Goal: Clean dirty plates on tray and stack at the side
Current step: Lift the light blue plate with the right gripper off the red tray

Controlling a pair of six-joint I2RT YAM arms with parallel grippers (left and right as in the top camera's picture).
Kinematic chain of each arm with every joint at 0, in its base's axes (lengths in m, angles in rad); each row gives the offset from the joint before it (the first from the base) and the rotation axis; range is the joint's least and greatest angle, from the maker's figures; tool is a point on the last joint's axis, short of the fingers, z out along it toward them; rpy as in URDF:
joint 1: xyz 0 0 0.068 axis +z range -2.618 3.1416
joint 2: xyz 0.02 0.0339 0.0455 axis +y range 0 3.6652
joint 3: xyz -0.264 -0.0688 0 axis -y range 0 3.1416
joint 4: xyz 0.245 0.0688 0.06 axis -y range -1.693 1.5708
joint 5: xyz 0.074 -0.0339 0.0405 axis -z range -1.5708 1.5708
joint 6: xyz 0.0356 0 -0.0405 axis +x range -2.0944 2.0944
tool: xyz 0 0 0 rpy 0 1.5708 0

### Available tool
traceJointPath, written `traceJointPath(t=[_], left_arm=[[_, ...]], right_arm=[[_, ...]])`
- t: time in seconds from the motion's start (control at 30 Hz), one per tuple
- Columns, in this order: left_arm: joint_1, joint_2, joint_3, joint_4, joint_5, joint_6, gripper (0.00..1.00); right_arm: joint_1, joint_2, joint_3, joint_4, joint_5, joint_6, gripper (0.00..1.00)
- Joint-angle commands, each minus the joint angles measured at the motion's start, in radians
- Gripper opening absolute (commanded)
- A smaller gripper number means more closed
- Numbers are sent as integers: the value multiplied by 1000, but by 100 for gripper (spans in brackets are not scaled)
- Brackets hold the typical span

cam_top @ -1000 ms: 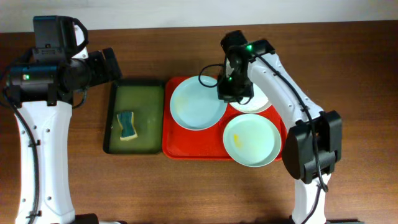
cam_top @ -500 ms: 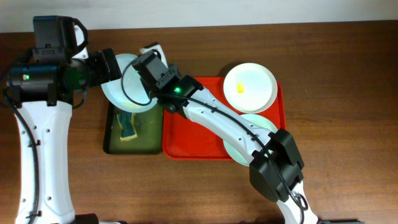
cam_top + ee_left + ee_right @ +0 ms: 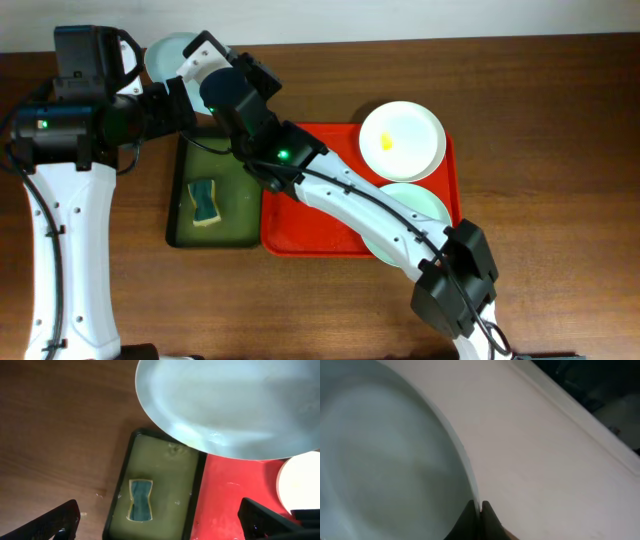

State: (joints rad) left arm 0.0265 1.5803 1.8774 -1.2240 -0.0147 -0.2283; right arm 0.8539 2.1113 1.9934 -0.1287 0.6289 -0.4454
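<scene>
**Step in hand:** a plate is up off the red tray and being presented for cleaning. No wiping has begun.

**Right gripper** (image 3: 480,511): fingers pressed together on the rim of the blue plate (image 3: 165,55). The plate hangs in the air past the far end of the green tray (image 3: 232,150), close to the left gripper.

**Left gripper** (image 3: 178,105): jaws spread wide and holding nothing. It hovers just above the held plate, which fills the top of the left wrist view.

**Sponge** (image 3: 139,500): lies flat in the green tray, untouched.

**Red tray** (image 3: 300,225): carries the white plate (image 3: 402,138), which has a yellow smear, and a second blue plate (image 3: 415,205) partly hidden by the right arm. Nothing is stacked at the side yet.

**Next move, as judged:** the left gripper should go down to the sponge, close on it and bring it to the held plate. The right grip must stay firm, since a pinch on the rim alone may let the plate swing under wiping pressure.

**Soiling:** a faint yellow smear shows near the rim on the face of the held plate turned to the left wrist camera.
</scene>
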Motion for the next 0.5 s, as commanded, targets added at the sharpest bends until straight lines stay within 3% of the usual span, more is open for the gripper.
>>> traceJointPath(t=[0.0, 0.47], left_arm=[[7, 3, -1, 3, -16, -6, 99], [7, 3, -1, 3, -16, -6, 100]], right_arm=[[11, -58, 21, 5, 17, -4, 4], [10, -58, 21, -4, 16, -3, 4]])
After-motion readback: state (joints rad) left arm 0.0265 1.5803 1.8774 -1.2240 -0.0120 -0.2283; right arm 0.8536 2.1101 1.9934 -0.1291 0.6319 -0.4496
